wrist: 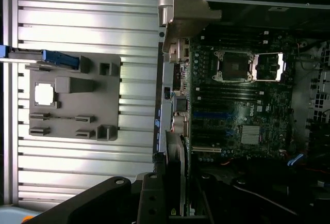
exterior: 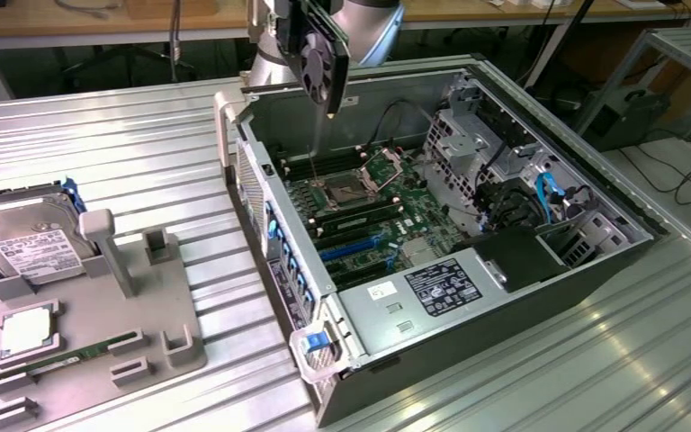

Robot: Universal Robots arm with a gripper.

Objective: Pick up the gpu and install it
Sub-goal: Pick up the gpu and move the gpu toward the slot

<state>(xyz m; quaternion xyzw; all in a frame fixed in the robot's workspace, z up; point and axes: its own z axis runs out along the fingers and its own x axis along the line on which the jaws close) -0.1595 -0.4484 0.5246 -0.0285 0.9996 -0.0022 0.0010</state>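
Note:
My gripper (exterior: 302, 25) is shut on the gpu (exterior: 323, 61), a dark card with a black round fan. The card hangs on edge, high over the back wall of the open computer case (exterior: 561, 261). Below it lies the green motherboard (exterior: 363, 202) with its blue expansion slots (exterior: 352, 247). In the wrist view the gpu (wrist: 180, 180) appears edge-on between the black fingers (wrist: 149, 198). It lines up with the case's rear panel, beside the motherboard (wrist: 237, 110).
A grey parts fixture (exterior: 141, 333) lies on the ribbed metal table at the exterior view's left. It holds a silver hard drive (exterior: 28, 238), a processor (exterior: 28, 331) and a green memory stick (exterior: 69, 354). Drive cages and cables (exterior: 538, 198) crowd the case's far side.

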